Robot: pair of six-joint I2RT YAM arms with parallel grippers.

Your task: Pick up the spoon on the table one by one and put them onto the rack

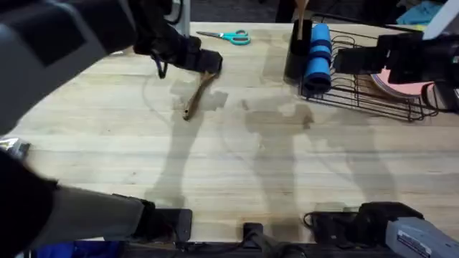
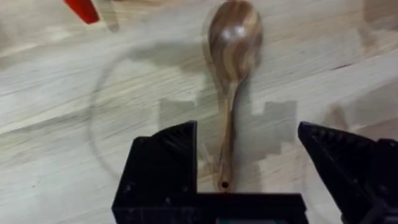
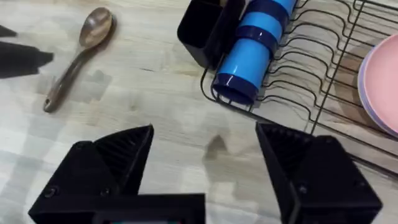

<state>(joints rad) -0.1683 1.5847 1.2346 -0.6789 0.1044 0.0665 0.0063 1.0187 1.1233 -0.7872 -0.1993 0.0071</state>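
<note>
A brown wooden spoon [image 1: 198, 93] lies flat on the pale table [image 1: 237, 165] at the back left. My left gripper [image 1: 204, 63] hovers over it, open. In the left wrist view the spoon [image 2: 231, 74] runs lengthwise between the spread fingers [image 2: 163, 163], its handle end close to one of them and nothing gripping it. The black wire rack [image 1: 366, 89] stands at the back right, with a tall black utensil cup [image 1: 297, 50] at its left end. My right gripper [image 1: 346, 61] hangs open by the rack [image 3: 311, 81], holding nothing; its view also shows the spoon [image 3: 81, 56].
A blue cup [image 1: 318, 57] and a pink plate [image 1: 405, 84] rest in the rack. A wooden handle [image 1: 301, 11] sticks out of the utensil cup. Teal-handled scissors [image 1: 229, 36] lie at the table's far edge. A red object [image 2: 81, 9] sits beyond the spoon.
</note>
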